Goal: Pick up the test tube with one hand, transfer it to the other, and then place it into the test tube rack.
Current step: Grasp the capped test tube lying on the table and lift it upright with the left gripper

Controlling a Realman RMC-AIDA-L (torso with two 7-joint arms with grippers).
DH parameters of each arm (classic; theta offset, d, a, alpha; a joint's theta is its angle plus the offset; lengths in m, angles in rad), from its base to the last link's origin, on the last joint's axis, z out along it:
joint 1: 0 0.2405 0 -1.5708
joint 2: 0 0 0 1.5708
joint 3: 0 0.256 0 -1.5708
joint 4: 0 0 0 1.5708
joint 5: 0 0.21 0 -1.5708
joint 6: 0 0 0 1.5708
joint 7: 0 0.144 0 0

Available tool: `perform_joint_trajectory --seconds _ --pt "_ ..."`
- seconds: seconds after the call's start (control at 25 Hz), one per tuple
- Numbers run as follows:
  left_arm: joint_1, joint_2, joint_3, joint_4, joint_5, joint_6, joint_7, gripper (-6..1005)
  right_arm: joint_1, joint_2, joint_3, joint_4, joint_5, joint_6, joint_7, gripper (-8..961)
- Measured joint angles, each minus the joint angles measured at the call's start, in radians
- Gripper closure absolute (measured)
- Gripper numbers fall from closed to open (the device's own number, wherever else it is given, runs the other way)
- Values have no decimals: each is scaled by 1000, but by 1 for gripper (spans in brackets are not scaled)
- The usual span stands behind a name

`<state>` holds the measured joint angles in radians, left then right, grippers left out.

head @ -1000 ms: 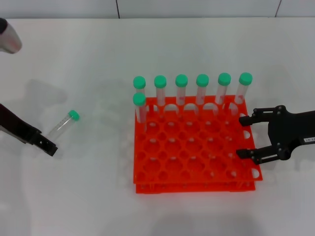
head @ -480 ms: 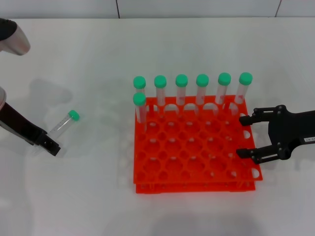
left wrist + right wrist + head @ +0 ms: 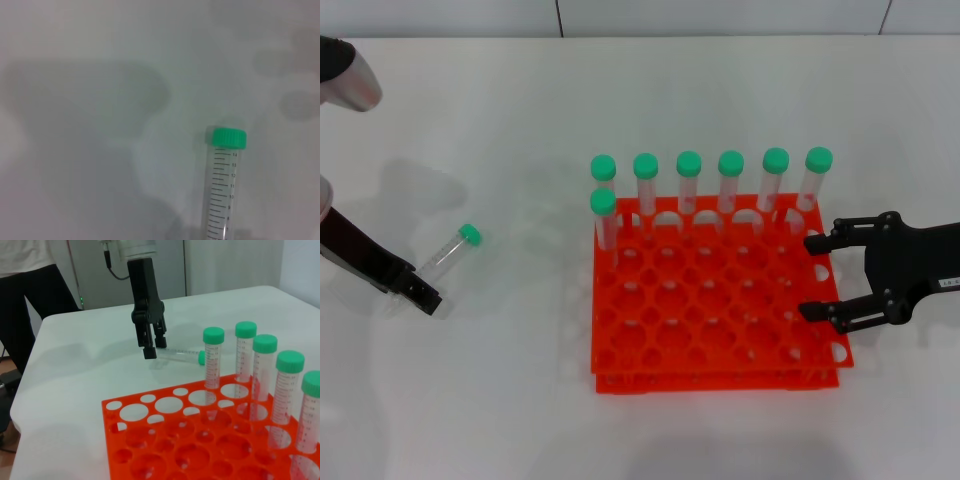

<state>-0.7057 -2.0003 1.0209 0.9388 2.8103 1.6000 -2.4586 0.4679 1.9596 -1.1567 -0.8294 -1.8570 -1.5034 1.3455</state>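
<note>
No step was judged complete: the test tube (image 3: pixel 453 250) lay on the table at frame left, its lower end between the open fingers of the left gripper (image 3: pixel 423 296), ungrasped, while the right gripper (image 3: pixel 812 277) waited open at the rack (image 3: pixel 710 300).

A plain white tabletop (image 3: pixel 500 400) carries two things directly — an orange-red test tube rack (image 3: pixel 715 310) right of centre, and one green-capped test tube (image 3: pixel 450 252) lying flat, well apart on the left.
</note>
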Motion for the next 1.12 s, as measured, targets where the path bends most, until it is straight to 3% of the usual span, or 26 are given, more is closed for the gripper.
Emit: perform_joint_trajectory --seconds 0.52,1.12 --pt "0 0 -1 0 3 -7 0 358 0 2 1 -8 5 -8 3 139" --pt "-2 -4 24 -5 23 2 3 635 0 4 2 -10 21 -9 3 139"
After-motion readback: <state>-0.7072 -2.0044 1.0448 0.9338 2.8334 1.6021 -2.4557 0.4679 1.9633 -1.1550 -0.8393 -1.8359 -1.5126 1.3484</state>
